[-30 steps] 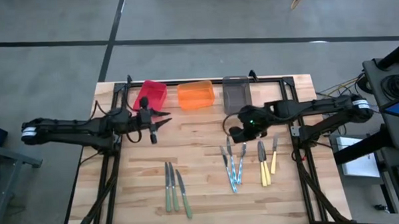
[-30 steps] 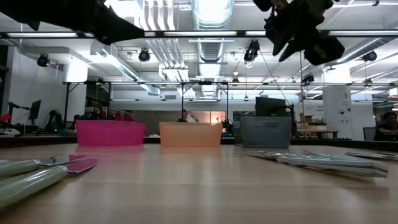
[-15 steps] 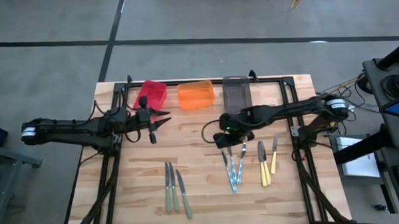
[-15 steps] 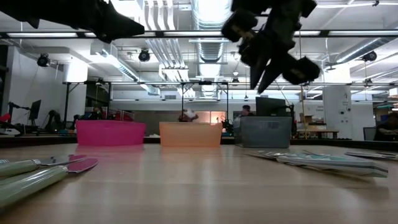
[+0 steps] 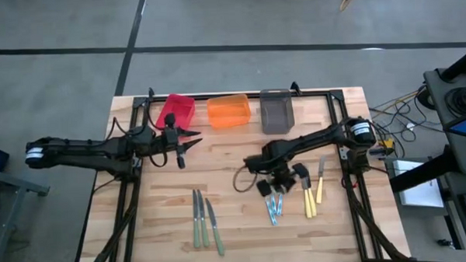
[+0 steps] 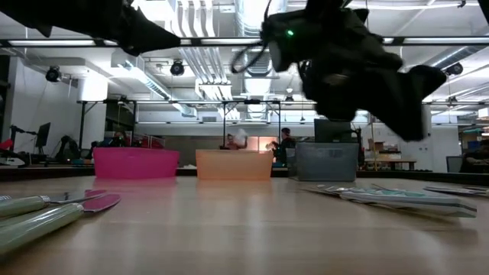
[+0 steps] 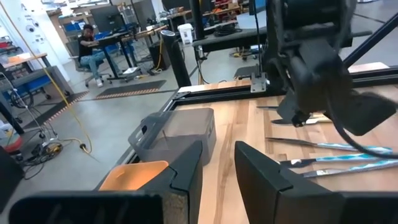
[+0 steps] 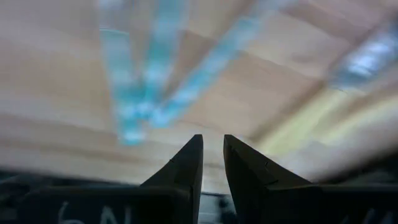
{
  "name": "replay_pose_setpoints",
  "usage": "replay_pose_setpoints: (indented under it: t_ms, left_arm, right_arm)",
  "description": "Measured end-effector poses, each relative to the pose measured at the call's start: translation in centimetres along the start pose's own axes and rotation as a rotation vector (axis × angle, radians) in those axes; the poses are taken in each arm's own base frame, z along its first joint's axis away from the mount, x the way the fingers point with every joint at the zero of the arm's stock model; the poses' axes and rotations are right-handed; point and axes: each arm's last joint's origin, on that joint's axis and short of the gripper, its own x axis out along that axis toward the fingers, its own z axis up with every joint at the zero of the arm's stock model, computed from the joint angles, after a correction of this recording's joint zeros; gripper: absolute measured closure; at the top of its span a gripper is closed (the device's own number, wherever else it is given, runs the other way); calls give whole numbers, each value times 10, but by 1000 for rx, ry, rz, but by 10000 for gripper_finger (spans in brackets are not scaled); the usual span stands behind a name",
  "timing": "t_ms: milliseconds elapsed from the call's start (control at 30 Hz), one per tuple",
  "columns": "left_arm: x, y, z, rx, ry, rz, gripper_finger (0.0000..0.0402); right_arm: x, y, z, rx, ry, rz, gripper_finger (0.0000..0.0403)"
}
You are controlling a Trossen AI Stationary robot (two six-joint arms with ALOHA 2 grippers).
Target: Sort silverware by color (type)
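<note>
The silverware lies flat on the wooden table in three groups. Three green-handled pieces [image 5: 203,223] lie near the front left, three light-blue ones [image 5: 274,208] at the front middle, and pale-yellow ones [image 5: 308,200] to their right. My right gripper [image 5: 277,187] hangs tipped downward just above the blue pieces [image 8: 144,81], hiding their far ends in the high view. Its fingers stand a narrow gap apart with nothing between them. My left gripper [image 5: 182,151] waits level above the table's left half, near the red bin. It is narrowly open [image 7: 218,147] and empty.
A red bin [image 5: 175,110], an orange bin [image 5: 229,111] and a grey bin [image 5: 276,111] stand in a row at the far edge. A dark frame [image 5: 325,93] runs around the table's sides. People sit in the room behind.
My right gripper has swung from beside the grey bin toward the table's near edge and down. It has tipped from nearly level to pointing steeply down over the blue pieces. The silverware has not moved.
</note>
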Motion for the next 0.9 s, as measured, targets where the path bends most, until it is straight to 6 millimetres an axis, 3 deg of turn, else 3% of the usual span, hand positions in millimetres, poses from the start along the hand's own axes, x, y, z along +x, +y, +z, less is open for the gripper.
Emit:
replay_pose_setpoints:
  t_ms: [133, 367, 633, 767, 900]
  left_arm:
    - [3, -1, 0, -2, -12, 2, 326]
    - [9, -2, -3, 20, 11, -2, 326]
    - [11, -3, -4, 26, 12, -1, 326]
    - [10, -3, -4, 25, 9, 0, 326]
    - [10, -3, -3, 25, 8, 0, 326]
  right_arm:
    - [7, -11, 2, 44, -85, -83, 351]
    - [3, -14, 3, 40, -286, -9, 390]
    - [7, -22, -1, 73, -408, -22, 394]
    - [8, -21, -2, 112, -395, -2, 374]
    - [10, -20, -5, 137, -395, 2, 325]
